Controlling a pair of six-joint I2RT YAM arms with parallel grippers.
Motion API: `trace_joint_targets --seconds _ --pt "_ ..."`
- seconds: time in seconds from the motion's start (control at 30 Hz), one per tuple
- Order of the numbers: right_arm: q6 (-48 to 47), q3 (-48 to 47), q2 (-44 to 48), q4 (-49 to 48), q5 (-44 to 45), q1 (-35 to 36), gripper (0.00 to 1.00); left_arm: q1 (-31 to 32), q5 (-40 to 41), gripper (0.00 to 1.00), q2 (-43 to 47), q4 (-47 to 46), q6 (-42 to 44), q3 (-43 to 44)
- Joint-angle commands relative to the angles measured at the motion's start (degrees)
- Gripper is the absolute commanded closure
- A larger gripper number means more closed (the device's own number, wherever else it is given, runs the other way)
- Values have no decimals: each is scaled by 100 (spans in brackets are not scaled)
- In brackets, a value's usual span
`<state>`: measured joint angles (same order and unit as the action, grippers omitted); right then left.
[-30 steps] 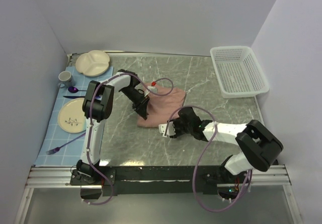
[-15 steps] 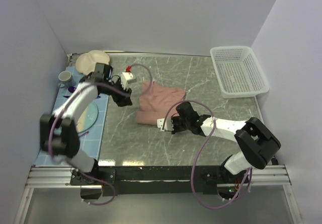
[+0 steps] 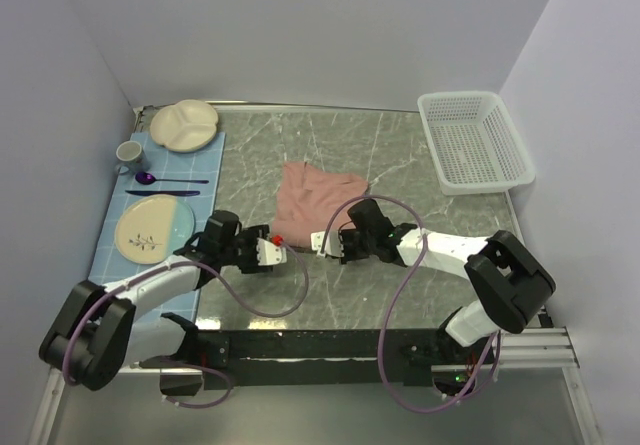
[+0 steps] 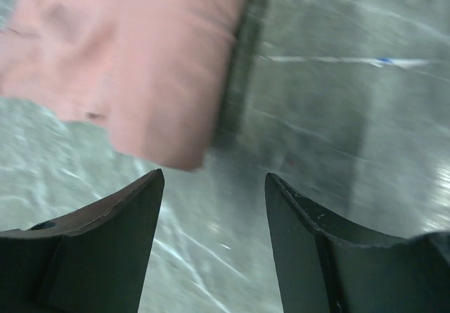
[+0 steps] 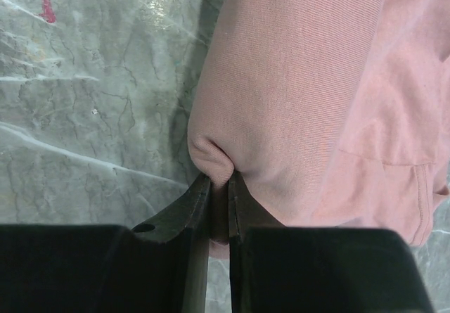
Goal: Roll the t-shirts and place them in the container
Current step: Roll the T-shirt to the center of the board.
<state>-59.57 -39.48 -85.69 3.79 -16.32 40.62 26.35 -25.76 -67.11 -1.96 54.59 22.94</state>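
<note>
Robot lab test cell: plain white partition walls (image 3: 300,35), marble-look tabletop (image 3: 400,155), aluminium mounting rail (image 3: 95,351).

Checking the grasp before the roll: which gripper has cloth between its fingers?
The right gripper: its fingers pinch the folded edge of the pink t-shirt. The left gripper is open over bare table.

No lettering is legible anywhere; the t-shirt (image 3: 316,195) shows only plain pink.
</note>
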Motion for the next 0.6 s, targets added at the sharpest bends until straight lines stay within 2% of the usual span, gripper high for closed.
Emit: trace_joint_targets --seconds 0.0,0.23,0.57 --pt "165 -253 -123 210 -109 -19 89 133 9 35 -258 -1297 412 150" --pt "218 -305 -158 262 -100 -19 89 301 273 38 -355 -1650 465 9" --pt "323 -411 -246 289 -56 -19 89 450 -96 45 -627 -921 790 158"
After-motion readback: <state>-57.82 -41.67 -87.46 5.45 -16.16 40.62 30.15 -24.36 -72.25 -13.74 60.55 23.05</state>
